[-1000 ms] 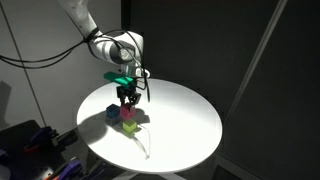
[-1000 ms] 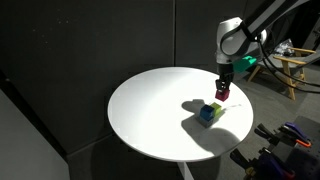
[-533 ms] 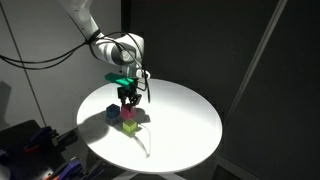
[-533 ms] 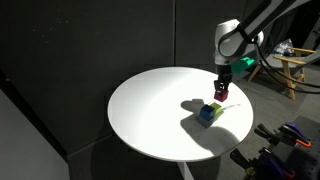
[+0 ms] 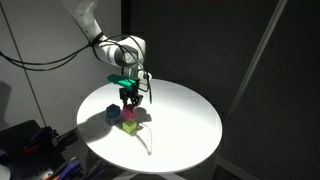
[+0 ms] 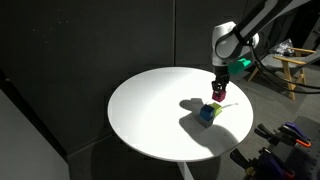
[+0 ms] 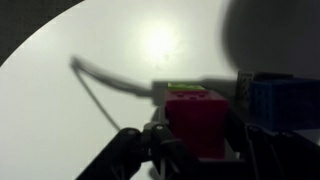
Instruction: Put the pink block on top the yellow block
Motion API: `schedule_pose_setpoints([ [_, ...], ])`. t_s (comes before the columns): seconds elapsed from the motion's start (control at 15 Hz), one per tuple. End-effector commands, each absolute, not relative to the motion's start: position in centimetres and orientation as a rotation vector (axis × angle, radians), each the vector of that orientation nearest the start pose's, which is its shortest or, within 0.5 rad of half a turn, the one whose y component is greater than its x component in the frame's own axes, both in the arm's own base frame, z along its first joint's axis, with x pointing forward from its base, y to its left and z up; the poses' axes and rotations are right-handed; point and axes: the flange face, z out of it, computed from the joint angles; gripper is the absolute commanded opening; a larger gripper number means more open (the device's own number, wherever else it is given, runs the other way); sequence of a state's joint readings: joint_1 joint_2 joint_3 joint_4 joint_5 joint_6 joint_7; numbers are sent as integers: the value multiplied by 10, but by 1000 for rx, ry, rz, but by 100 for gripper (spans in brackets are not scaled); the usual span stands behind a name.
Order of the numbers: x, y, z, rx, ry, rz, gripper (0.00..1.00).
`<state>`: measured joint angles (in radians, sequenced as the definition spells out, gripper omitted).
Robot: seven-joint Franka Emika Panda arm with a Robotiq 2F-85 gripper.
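My gripper is shut on the pink block, holding it by two opposite sides. The pink block hangs just above the yellow block, which rests on the round white table. In the wrist view only a thin strip of the yellow block shows beyond the pink block's top edge. Whether the two blocks touch I cannot tell.
A blue block sits on a grey block right beside the yellow one. The thin shadow of my cable falls on the tabletop near the blocks. A wooden chair stands beyond the table.
The gripper has shifted slightly sideways over the blocks with the pink block still in it. The yellow and blue blocks have not moved.
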<state>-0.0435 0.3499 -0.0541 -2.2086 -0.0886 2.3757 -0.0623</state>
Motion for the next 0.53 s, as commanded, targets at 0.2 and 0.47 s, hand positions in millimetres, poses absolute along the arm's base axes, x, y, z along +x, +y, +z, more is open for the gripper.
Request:
schedule_pose_setpoints([
  [0.2, 542, -53, 199, -3193, -30, 322, 30],
  [0.47, 543, -53, 196, -3193, -29, 329, 30],
])
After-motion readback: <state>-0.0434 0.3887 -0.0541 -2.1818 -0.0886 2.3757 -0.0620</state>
